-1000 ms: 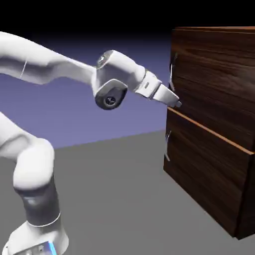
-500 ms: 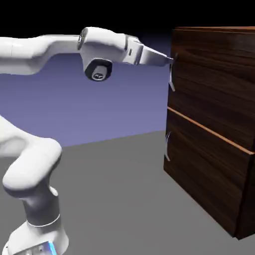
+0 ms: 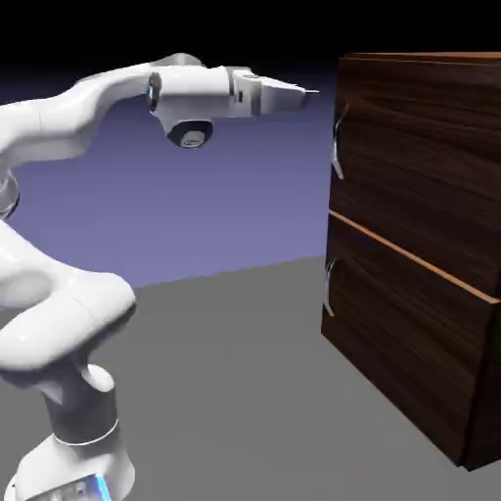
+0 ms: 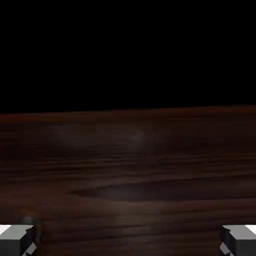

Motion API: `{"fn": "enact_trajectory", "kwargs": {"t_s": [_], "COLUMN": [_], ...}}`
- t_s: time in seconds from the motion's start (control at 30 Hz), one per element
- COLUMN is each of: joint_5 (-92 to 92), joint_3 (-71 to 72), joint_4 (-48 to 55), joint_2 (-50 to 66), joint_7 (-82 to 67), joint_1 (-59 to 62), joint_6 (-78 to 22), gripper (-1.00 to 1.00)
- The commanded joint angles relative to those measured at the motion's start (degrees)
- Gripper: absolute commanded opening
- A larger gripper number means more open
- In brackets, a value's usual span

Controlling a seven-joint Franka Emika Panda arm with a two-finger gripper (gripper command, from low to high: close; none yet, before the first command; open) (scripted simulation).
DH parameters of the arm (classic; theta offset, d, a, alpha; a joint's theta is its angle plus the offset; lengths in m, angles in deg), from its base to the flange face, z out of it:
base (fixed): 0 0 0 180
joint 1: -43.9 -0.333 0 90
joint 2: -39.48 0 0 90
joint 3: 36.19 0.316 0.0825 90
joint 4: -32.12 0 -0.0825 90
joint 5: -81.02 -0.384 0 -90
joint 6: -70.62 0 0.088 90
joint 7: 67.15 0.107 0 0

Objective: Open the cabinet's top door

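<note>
The dark-brown wood-grain cabinet (image 3: 421,235) fills the exterior view's right. Its top door (image 3: 421,137) is closed, with a small silver handle (image 3: 338,147) at its left edge. My gripper (image 3: 309,94) hangs level, a short way left of the door's upper corner and above the handle, touching nothing. In the hand view, dark wood of the cabinet (image 4: 128,185) fills the lower half under blackness. The two grey fingertips (image 4: 15,239) sit far apart at the bottom corners, open, with nothing between them.
The matching lower panel (image 3: 411,333) has its own silver handle (image 3: 330,286) below the orange-brown seam. Grey floor (image 3: 245,391) stretches between the cabinet and my base (image 3: 78,460). My elbow (image 3: 68,323) bulges at the lower left.
The gripper climbed from the seam below the top door, past the handle, to the door's upper corner, and drew back a little to the left. Its jaws stayed open.
</note>
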Motion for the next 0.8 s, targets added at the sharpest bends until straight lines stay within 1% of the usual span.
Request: {"fn": "enact_trajectory", "kwargs": {"t_s": [0.0, 0.37, 0.43, 0.6, 0.63, 0.67, 0.77], "joint_5": [-2.5, -29.91, -31.11, -31.72, -31.72, -31.72, -34.57], "joint_3": [1.38, 16.56, 17.23, 20.26, 20.26, 20.26, 16.89], "joint_4": [0.77, 9.24, 9.62, 17.56, 17.56, 17.56, 11.33], "joint_2": [-0.7, -8.4, -8.74, -8.62, -8.62, -8.62, -10.35], "joint_7": [-1.23, -14.74, -15.33, -14.19, -14.19, -14.19, -17.08], "joint_1": [1.26, 15.15, 15.76, 25.16, 25.16, 25.16, 20.34], "joint_6": [-0.05, -0.58, -0.61, -1.77, -1.77, -1.77, -6.96], "gripper": [0.0, 0.0, 0.0, 0.0, -1.0, -1.0, -1.0]}}
